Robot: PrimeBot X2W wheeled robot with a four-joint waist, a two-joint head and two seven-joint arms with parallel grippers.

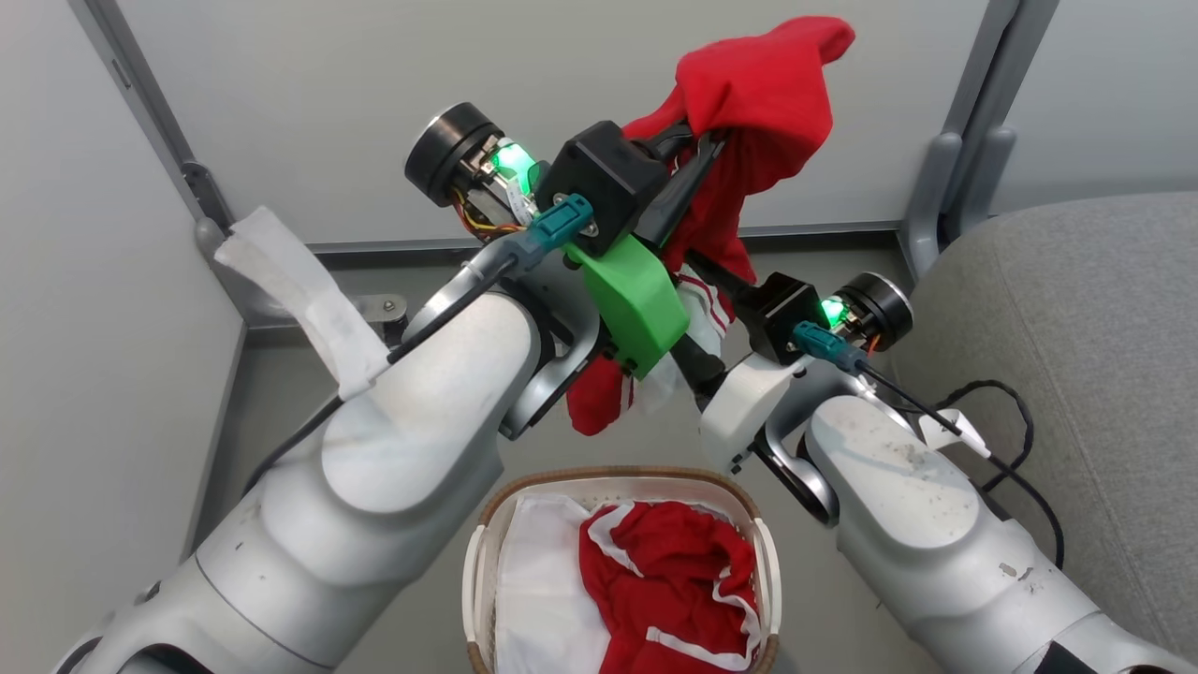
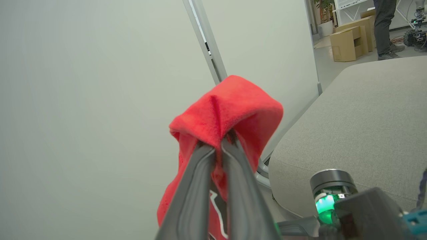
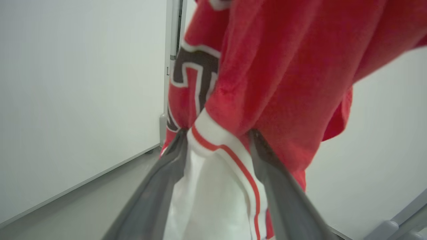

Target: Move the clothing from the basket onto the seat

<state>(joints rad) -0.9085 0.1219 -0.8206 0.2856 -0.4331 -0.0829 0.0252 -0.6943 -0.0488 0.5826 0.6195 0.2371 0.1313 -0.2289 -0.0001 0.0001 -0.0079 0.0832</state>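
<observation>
Head view: jersey [image 1: 767,94] held aloft over basket [image 1: 618,479]; seat [image 1: 1076,309] edge near at right, wall [image 1: 374,94] behind. Left gripper [image 2: 218,141] clenched on jersey fold. Right gripper [image 3: 217,133] fingers parted around hem, grip not discernible.

Held jersey [image 1: 767,103]: bright red, with a white band carrying a thin red stripe and black numerals outlined in white. basket [image 1: 618,479]: white perforated wall, brown woven rim. In it: red clothing [image 1: 674,571] edged white, beside a plain white cloth [image 1: 538,580]. seat [image 1: 1076,309]: pale grey fabric. arm shells [image 1: 412,449]: silver-white. bracket [image 1: 632,300]: bright green. floor [image 1: 805,608]: grey.
</observation>
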